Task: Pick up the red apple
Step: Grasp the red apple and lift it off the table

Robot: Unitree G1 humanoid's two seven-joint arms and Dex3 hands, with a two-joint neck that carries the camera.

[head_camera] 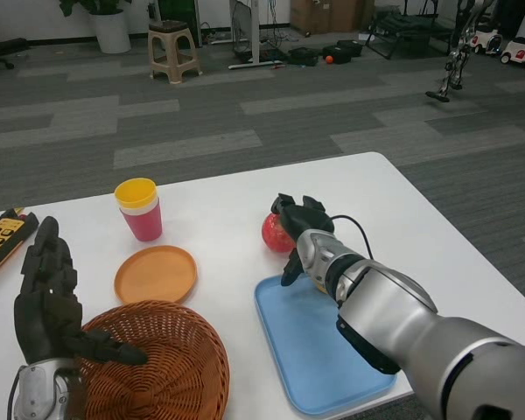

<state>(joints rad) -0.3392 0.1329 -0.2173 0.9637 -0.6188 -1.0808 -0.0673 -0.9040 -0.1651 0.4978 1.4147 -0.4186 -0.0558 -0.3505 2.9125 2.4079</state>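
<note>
The red apple (272, 233) sits on the white table (219, 201) just beyond the far edge of a blue tray (311, 350). My right hand (299, 229) is right at the apple, its fingers curled over the apple's top and right side and its thumb hanging down in front. The apple rests on the table, and I cannot tell whether the hand grips it. My left hand (48, 293) waits at the near left with fingers spread, beside the wicker basket (162, 367), holding nothing.
An orange plate (156, 273) lies left of the apple. A pink cup with a yellow top (139, 208) stands behind the plate. A black and yellow remote (2, 238) lies at the table's left edge. A stool (173, 51) stands on the floor far back.
</note>
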